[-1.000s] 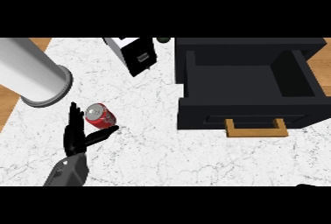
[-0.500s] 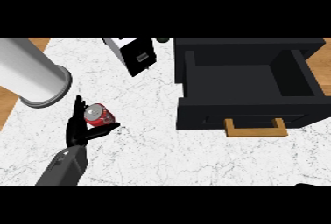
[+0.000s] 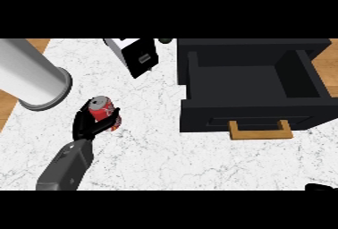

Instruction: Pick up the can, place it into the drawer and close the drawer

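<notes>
Gripping stage only: left hand (image 3: 89,125) curled round red can (image 3: 103,111) at counter's left, well apart from open drawer (image 3: 254,85) far right; carrying, placing, closing outstanding.

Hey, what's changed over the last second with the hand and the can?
The left hand has gone from lying open beside the red can to curling its fingers round it. The can has shifted and tilted in the hand. The black drawer is still open and holds nothing, and the grey cylinder and the black and white box have not moved.
</notes>
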